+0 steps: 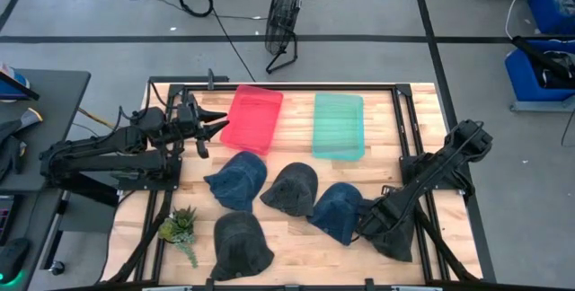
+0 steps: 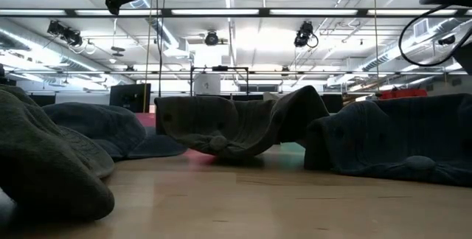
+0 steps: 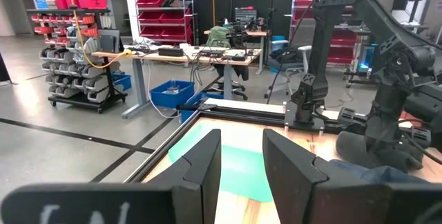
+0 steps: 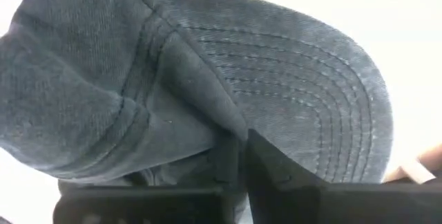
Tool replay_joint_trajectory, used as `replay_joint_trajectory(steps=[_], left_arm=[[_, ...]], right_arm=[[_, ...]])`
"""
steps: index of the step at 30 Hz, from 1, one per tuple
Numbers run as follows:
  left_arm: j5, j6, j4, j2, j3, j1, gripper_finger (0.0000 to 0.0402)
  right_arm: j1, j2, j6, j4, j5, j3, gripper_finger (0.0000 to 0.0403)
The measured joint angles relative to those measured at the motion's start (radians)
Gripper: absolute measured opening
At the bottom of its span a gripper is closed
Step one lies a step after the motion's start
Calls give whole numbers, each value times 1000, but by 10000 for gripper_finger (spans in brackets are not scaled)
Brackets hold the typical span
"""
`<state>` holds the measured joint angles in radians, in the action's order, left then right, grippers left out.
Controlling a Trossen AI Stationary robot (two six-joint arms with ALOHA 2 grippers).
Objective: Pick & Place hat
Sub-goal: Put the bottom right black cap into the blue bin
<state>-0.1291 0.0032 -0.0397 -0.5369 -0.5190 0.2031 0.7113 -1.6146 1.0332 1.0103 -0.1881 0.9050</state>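
Several hats lie on the wooden table: a blue denim hat [image 1: 235,180], a dark grey hat [image 1: 292,188], a second blue hat [image 1: 336,210], a second dark grey hat to its right and a dark hat [image 1: 241,244] near the front edge. My right gripper [image 1: 367,221] is low at the right side of the second blue hat and is shut on the second dark grey hat; the hat fills the right wrist view [image 4: 207,79]. My left gripper [image 1: 214,129] is open and empty, raised beside the red tray [image 1: 252,119]. In the left wrist view the left gripper [image 3: 242,162] shows a clear gap between its fingers. My right gripper pinches the second dark grey hat between its two fingers where the stitched brim meets the crown [image 4: 231,128]. The fingers [image 4: 273,169] slant down from the table's right side. In the low view the second blue hat [image 2: 398,143] rests on the table.
A green tray [image 1: 339,125] stands beside the red tray at the far side. A small potted plant [image 1: 180,228] stands at the front left. Black frame rails [image 1: 269,84] border the table. A fan [image 1: 284,17] stands on the floor beyond the table.
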Motion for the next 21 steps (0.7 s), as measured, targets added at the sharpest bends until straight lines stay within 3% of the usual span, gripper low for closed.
replay_joint_trajectory(steps=[4, 8, 15, 21], left_arm=[[0, -8, 10, 0, 0, 0, 113], [2, -52, 19, 0, 0, 0, 113], [2, -71, 24, 0, 0, 0, 113], [2, -76, 24, 0, 0, 0, 113]], right_arm=[[-13, 23, -1, 64, -51, 55, 11], [-14, 46, -100, 211, 24, 168, 8], [-54, 59, -218, 567, 309, 358, 4], [-142, 73, -738, 475, 659, 375, 6]])
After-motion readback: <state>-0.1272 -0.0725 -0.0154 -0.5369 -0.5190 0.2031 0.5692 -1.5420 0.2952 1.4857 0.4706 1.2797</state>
